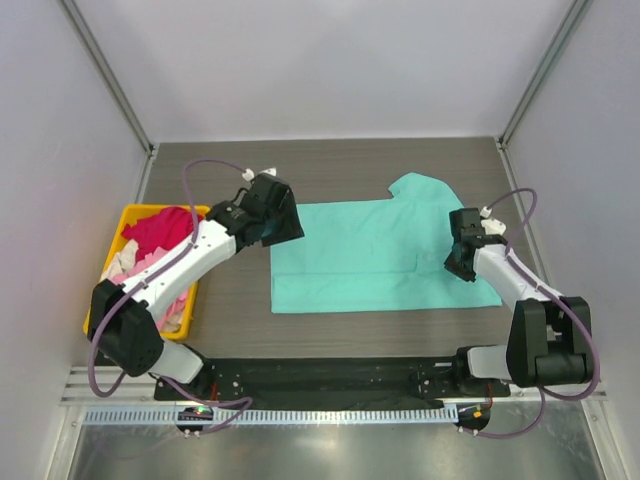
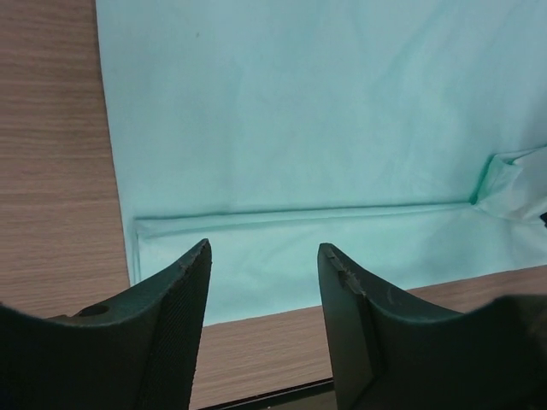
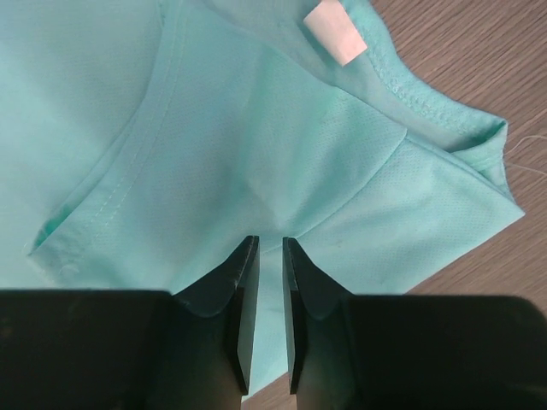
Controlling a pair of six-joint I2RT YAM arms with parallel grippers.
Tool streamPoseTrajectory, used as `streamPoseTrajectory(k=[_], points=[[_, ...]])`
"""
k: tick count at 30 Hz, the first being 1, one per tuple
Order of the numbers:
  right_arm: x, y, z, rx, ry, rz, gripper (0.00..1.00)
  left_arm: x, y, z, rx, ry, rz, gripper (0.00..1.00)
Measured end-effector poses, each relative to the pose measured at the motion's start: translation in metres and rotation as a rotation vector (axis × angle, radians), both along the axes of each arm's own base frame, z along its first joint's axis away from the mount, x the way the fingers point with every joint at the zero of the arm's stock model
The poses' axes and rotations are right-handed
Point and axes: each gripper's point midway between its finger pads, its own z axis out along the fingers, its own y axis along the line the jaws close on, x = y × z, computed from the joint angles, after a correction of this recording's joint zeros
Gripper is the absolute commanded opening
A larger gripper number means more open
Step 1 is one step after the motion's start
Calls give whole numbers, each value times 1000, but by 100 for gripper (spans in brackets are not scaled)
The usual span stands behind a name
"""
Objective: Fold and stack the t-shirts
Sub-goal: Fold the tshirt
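Teal t-shirt stretches sideways across the counter: left pincer, wide and empty, at its hem end; right pincer, nearly closed, at its collar end, hold unclear.

Yellow bin on wooden table

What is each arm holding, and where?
Left jaws: open, empty. Right jaws: nearly closed over the teal t-shirt near its collar; whether they pinch cloth cannot be told.
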Motion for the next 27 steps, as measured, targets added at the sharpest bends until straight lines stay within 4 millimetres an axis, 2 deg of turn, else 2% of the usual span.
streamPoseTrajectory(k=[3,6,10,12,14,16,18,21,24,27], points=[[6,4,17,16,-18,26,31,20,3,28,-45,-37,8,52],[37,11,50,35,-85,85,35,48,18,51,-86,-75,58,55],[105,19,111,27,-254,193,42,82,32,66,-102,-105,107,55],[137,22,134,14,-315,238,44,98,27,60,-102,-90,94,53],[170,27,149,5,-366,291,48,109,18,47,-98,-64,64,54],[199,33,155,6,-384,359,53,117,8,27,-105,-29,22,53],[228,41,150,17,-382,434,53,122,-1,6,-128,22,-12,53],[254,47,136,41,-360,511,54,135,-10,-21,-144,82,-47,53],[277,51,121,95,-346,578,54,156,-10,-33,-140,96,-59,52],[300,39,112,121,-357,599,54,176,-4,-40,-121,84,-63,52]])
